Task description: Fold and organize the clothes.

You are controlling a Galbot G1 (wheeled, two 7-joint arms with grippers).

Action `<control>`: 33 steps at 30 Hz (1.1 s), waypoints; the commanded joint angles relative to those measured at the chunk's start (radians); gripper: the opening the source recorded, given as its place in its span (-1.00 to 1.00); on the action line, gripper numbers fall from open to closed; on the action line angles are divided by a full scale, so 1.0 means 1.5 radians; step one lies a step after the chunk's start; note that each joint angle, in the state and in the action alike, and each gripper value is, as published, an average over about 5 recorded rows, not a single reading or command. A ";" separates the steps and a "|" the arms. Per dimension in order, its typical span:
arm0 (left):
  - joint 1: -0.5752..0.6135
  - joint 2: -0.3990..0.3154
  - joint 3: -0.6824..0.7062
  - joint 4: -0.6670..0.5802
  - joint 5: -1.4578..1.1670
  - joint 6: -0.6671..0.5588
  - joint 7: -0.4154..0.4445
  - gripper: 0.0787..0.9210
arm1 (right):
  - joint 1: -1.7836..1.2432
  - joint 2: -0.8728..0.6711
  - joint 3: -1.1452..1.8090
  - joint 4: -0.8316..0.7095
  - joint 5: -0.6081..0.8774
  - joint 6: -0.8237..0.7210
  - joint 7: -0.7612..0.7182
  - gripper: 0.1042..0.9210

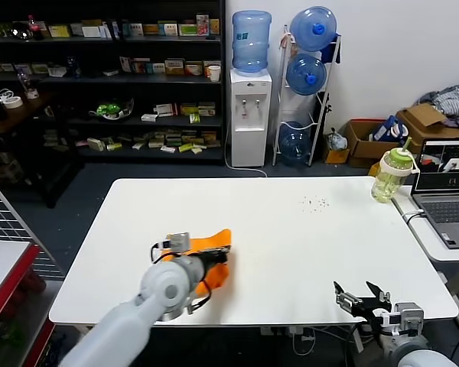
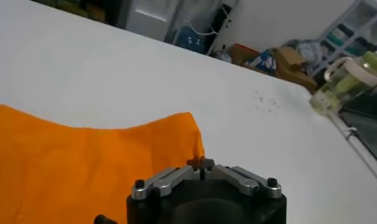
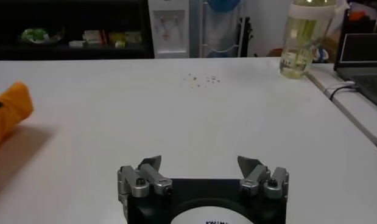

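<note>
The bright orange T-shirt [image 1: 216, 238] hangs in the air over the white table [image 1: 291, 245], near its front left. It fills the near side of the left wrist view [image 2: 84, 164] and shows at the left edge of the right wrist view [image 3: 8, 109]. My left gripper [image 1: 225, 252] holds the shirt up. Its fingertips meet, pinching the shirt's edge [image 2: 200, 163]. My right gripper [image 1: 362, 295] hovers open and empty at the table's front right edge, far from the shirt [image 3: 200, 165]. No lettering shows.
A green-lidded drink bottle [image 1: 390, 174] stands at the table's back right corner. An open laptop [image 1: 451, 191] sits on a side table beyond it. Small dark specks [image 1: 315, 203] dot the back of the table. Shelves and water jugs stand behind.
</note>
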 commanded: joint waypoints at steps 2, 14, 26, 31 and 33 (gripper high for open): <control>-0.107 -0.217 0.096 0.179 0.061 0.007 -0.015 -0.97 | -0.026 0.010 0.026 0.004 -0.005 0.001 0.000 0.76; -0.100 -0.235 0.107 0.197 0.079 0.007 -0.002 -0.97 | -0.009 0.000 0.019 -0.013 0.003 0.005 -0.005 0.76; -0.004 -0.173 -0.003 0.061 0.223 -0.094 0.178 -0.59 | 0.050 -0.012 0.005 -0.066 -0.083 0.207 -0.154 0.76; 0.177 -0.031 -0.162 -0.052 0.412 -0.289 0.400 -0.24 | 0.084 0.013 -0.002 -0.110 -0.155 0.294 -0.200 0.76; 0.274 0.007 -0.246 -0.066 0.460 -0.361 0.455 -0.12 | 0.090 0.031 0.001 -0.127 -0.174 0.326 -0.215 0.76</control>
